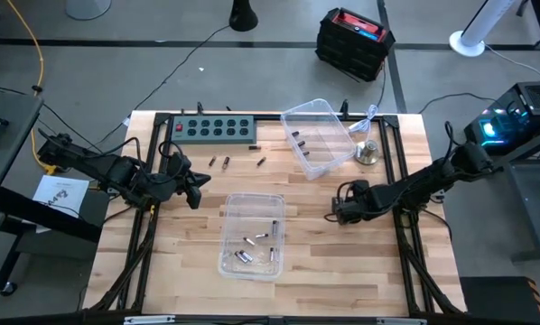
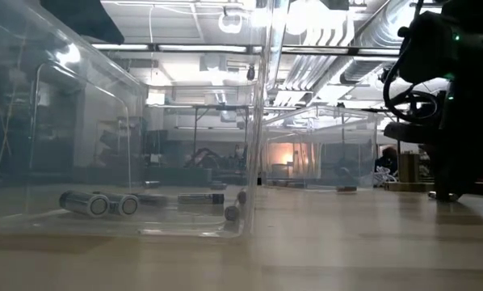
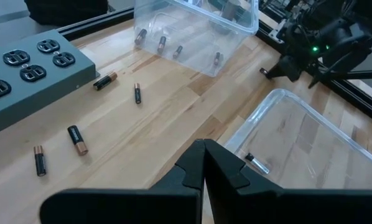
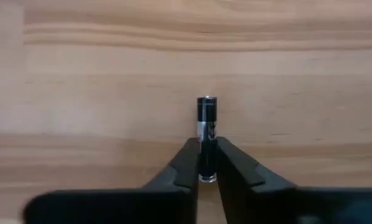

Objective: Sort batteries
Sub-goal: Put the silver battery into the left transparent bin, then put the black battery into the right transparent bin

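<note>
Sorting is midway: small dark and silvery cylindrical batteries lie in two clear plastic bins, four lie loose on the wooden counter, the right claw pinches one, the left claw is closed, empty.

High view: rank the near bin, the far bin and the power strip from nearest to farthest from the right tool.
From the right tool:
1. Far bin, at the back edge.
2. Near bin, toward table center; close to first.
3. Power strip, back left.

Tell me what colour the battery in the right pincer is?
The battery is black with a silvery band, best seen in the right wrist view.
</note>
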